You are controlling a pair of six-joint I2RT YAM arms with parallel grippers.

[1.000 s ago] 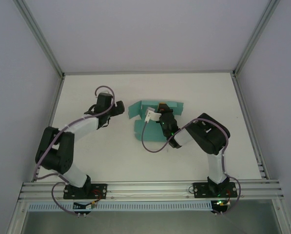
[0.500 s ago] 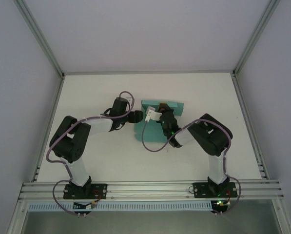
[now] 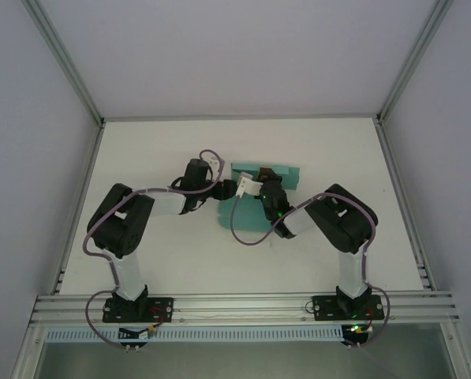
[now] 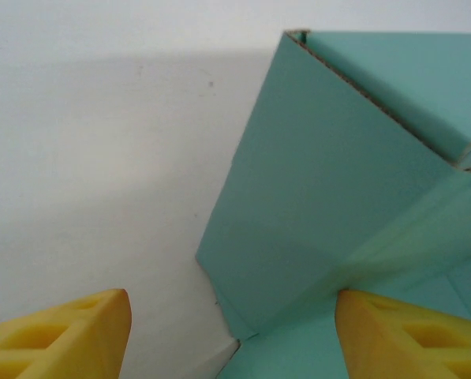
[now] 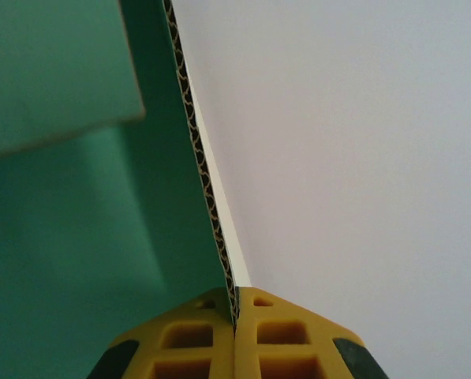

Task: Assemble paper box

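Right gripper (image 5: 235,304) pinched tight on the paper box (image 5: 61,237): in the right wrist view both yellow fingers (image 5: 196,339) meet on the raw corrugated edge of a thin card wall, which runs up and away from the grip, teal inner face to the view's left, a second teal flap hanging across the upper left corner. Left gripper (image 4: 231,339) stands apart, moderately wide, clamping nothing; in the left wrist view one yellow fingertip (image 4: 69,335) sits over the white table (image 4: 85,158) and the other over the teal card at lower right, with the bottom corner of a raised side panel of the paper box (image 4: 322,181) between them. Can't tell if that second fingertip touches the card, the view is too close. The panel is tilted, its cut edge showing brown fluting along the top. From the top camera the left gripper (image 3: 229,188) reaches in from the left and the right gripper (image 3: 261,180) from the near right, both at the far part of the paper box (image 3: 249,215). Box lies about mid-table, slightly toward the far edge, partly folded: base flat on the table (image 3: 188,260), far wall and side flaps up. A purple cable (image 3: 237,233) from the right arm loops over the near left part of the box.
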